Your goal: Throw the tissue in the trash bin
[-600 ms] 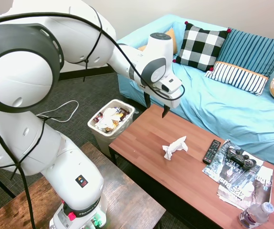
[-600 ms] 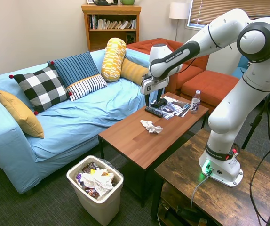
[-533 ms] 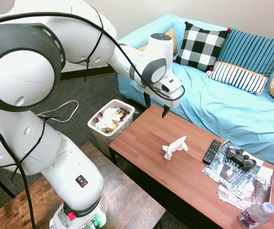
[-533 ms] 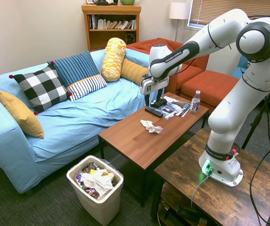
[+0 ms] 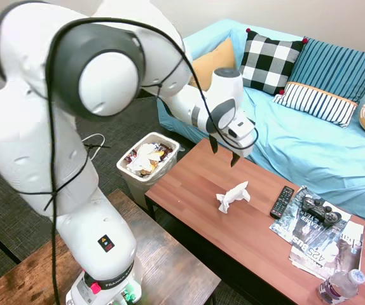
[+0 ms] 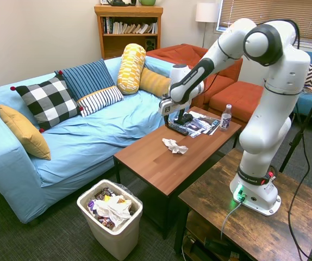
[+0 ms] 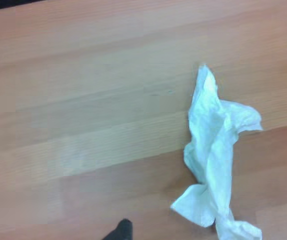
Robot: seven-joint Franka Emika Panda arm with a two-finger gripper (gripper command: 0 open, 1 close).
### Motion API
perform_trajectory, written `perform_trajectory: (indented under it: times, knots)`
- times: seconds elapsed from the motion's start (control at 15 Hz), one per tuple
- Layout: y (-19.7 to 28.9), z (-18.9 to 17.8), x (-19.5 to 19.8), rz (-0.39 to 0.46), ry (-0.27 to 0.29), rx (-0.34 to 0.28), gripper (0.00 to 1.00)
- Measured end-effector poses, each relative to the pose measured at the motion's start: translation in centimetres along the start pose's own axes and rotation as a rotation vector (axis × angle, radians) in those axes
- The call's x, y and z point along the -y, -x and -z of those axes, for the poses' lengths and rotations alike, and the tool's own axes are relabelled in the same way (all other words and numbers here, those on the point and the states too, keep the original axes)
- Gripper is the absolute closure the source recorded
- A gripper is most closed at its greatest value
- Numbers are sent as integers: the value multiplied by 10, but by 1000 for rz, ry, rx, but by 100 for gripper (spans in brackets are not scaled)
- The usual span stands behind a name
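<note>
Clearly seen from two cameras: one white robot arm over a long brown wooden table (image 5: 189, 184) in a living room. Hovering above the table, the pincer (image 5: 223, 152), its two dark fingers apart and holding nothing. Lying flat on the bare wood, the tissue (image 5: 232, 196), one crumpled white piece with twisted, pointed ends. Placed a little past the pincer along the table's length, on the side away from the trash bin, and near the middle of the table's width. Long axis of the tissue set slantwise across the wood grain, plainest in the wrist view (image 7: 216, 165), where it sits off to one side rather than centred. Judged from this: a short shift along the table and then a descent needed before any closing. Standing on the dark carpet just beyond the table's end, the trash bin (image 5: 127, 175), one white rectangular basket already holding papers and wrappers, on the opposite side of the pincer from the tissue.

Counted at the table's far end: one black remote (image 5: 282, 201), one game controller (image 5: 320, 208) resting on a small pile of magazines (image 5: 325, 244), one clear water bottle (image 5: 341, 285).
</note>
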State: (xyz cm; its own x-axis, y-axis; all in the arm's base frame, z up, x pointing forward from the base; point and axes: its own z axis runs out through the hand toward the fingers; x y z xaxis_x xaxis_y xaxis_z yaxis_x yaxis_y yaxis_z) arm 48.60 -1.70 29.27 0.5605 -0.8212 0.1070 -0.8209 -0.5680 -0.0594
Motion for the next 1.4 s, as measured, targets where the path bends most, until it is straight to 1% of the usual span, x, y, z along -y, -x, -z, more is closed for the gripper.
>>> perform_trajectory:
  times: [0.13,0.33,0.47,0.73,0.93,1.0,1.4]
  knots:
    - [-17,-41,8,-28,27,14,0]
    - [-35,-103,17,-52,83,33,0]
    - [-41,-135,28,-68,104,46,0]
    - [-53,-181,35,-103,137,63,0]
    - [-64,-200,27,-125,158,68,0]
    - [-65,-204,24,-130,162,73,100]
    - [-67,-215,17,-135,155,109,100]
